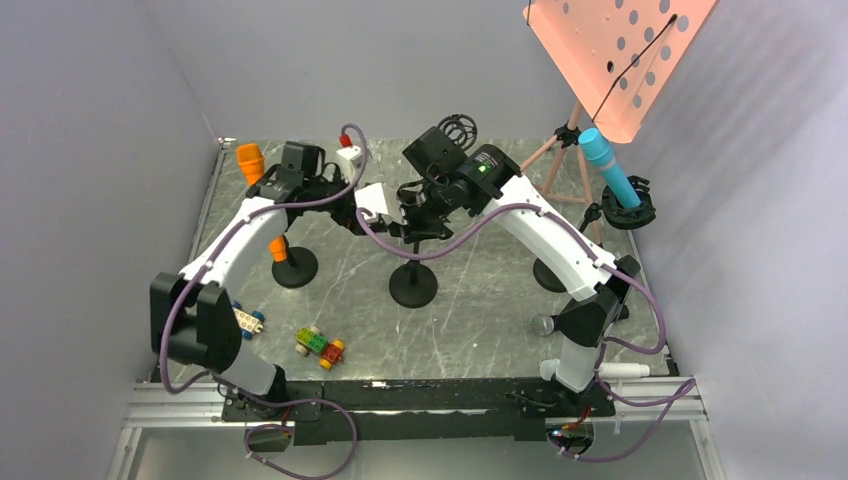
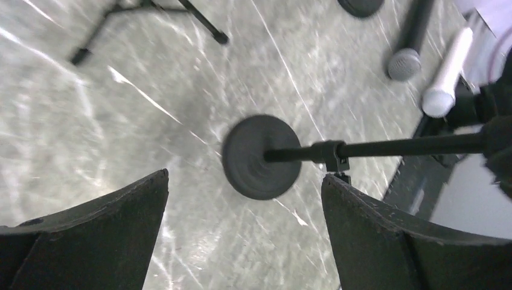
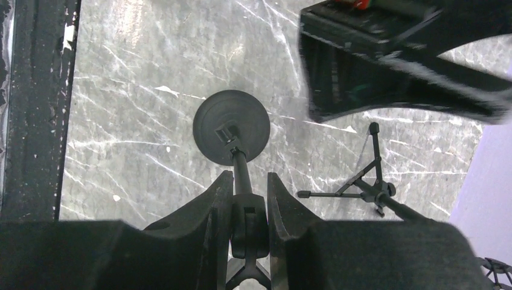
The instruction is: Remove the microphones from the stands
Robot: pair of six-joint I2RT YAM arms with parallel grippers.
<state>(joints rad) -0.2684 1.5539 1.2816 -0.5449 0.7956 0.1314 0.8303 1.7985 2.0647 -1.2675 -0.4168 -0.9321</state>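
The right arm [image 1: 555,235] pinches the stand [image 3: 231,127] pole in its jaws. The left arm [image 1: 235,235] hangs at the stand's 11 o'clock, with its jaws spread and empty. I cannot see the microphone on this stand. It is likely still on.

Right claw [image 3: 248,184] tight around stand pole [image 3: 239,162]

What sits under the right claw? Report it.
The right claw clamps the stand's pole; below it the round black base rests on the marble table. The fingers hide the pole's upper part.
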